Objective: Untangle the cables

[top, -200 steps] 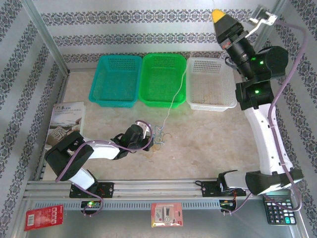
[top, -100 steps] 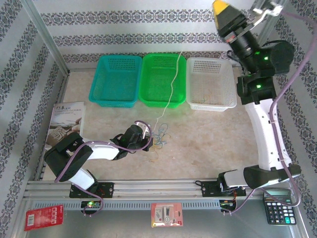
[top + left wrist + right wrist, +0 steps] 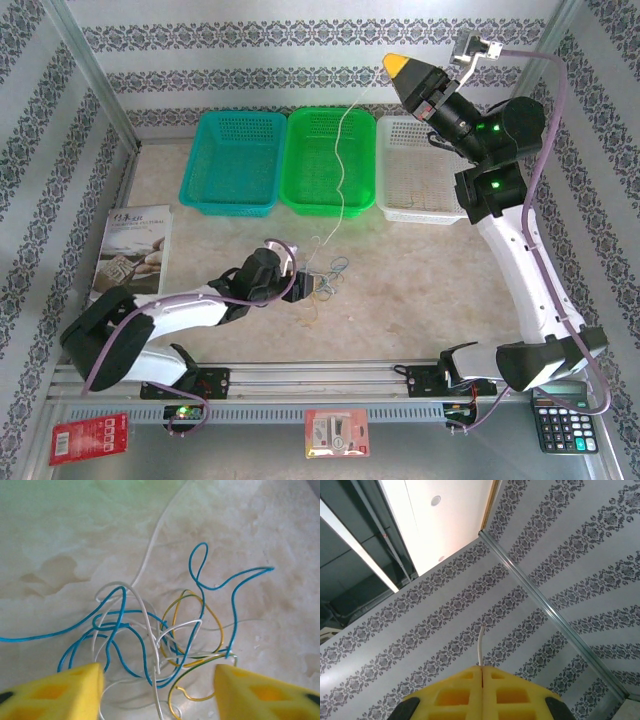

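The cables (image 3: 160, 635) lie in a loose knot on the table (image 3: 430, 280), just ahead of the left arm, with blue, white and yellow strands looped through one another. One of them, the white cable (image 3: 338, 160), climbs out of the knot, passes above the green basket (image 3: 310, 207) and runs up to the right gripper (image 3: 398, 67), raised high over the far side of the table. Its yellow jaws are closed flush on that strand, the cut end poking out past the tips. The left gripper (image 3: 156, 680) sits low at the knot with its jaws spread wide on either side of the tangle, holding nothing. The step in hand looks like drawing the white cable free of the others. With the knot unpinned, more pulling would likely drag the whole bundle along. So the next move probably calls for the left jaws to close on the blue and yellow loops — not the white strand — and hold them down while the right arm lifts away.
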Action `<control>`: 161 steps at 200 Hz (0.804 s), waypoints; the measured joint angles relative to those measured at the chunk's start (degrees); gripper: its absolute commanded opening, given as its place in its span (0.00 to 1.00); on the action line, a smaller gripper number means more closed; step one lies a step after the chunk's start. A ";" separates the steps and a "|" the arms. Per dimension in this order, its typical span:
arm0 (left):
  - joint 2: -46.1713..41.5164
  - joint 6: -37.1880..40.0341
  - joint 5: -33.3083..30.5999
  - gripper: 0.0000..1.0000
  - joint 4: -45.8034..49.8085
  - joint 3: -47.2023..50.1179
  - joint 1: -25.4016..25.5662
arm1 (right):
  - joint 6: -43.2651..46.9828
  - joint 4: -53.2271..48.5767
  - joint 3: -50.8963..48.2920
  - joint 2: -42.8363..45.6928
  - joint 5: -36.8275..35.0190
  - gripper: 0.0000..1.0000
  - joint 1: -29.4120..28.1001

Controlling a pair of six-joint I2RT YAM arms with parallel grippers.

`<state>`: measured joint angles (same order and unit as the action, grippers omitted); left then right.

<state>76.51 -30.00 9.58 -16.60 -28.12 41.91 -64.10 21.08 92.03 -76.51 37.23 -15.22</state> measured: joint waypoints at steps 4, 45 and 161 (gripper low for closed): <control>-0.79 -0.09 -0.13 0.73 0.52 0.00 -0.04 | 0.00 -0.02 0.17 -0.02 0.20 0.00 -0.04; -10.64 0.22 -2.73 0.85 5.20 -0.04 -0.09 | -0.02 -0.02 4.17 -0.57 1.22 0.00 -0.90; -7.43 10.56 -1.90 0.86 8.48 -12.74 -1.09 | 0.20 -2.12 14.19 -5.51 2.73 0.00 -6.80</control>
<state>69.08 -19.44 7.68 -8.12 -40.86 40.82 -63.90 18.96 106.21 -82.02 39.97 -22.02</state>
